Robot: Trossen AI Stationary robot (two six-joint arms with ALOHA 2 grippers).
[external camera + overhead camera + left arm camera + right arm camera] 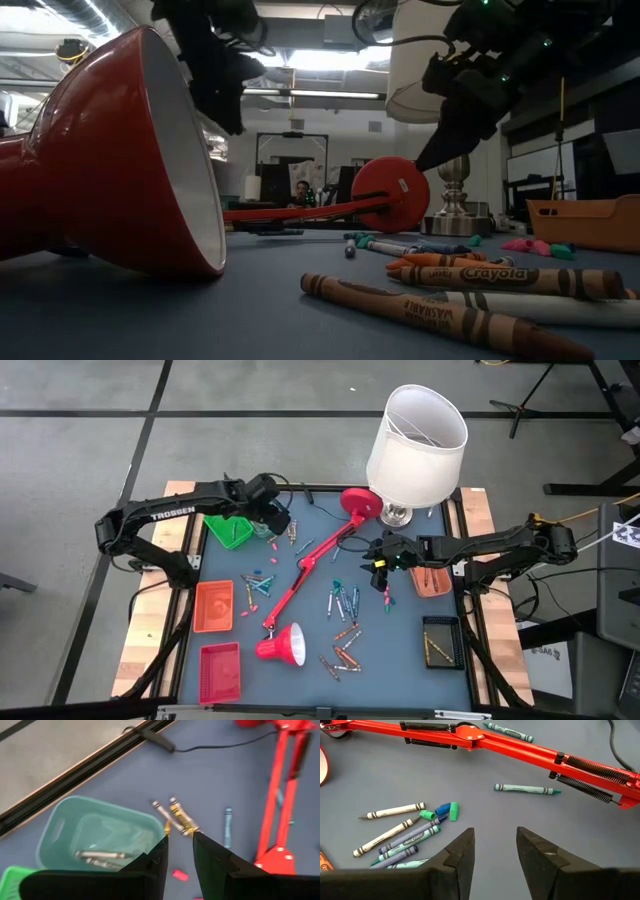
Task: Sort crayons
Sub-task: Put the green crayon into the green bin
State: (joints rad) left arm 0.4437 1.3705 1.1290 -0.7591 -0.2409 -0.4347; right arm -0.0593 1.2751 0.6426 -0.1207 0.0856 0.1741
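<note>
Right pincer [494, 847], fingers parted and empty, hangs above the bench beside the red lamp arm [520, 746], where loose crayons [402, 840] lie: light, stiff, paper-wrapped, prone to rolling, best pinched across mid-length.

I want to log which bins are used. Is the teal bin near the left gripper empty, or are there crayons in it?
Not empty. The left wrist view shows the teal bin holding at least two crayons on its floor.
</note>
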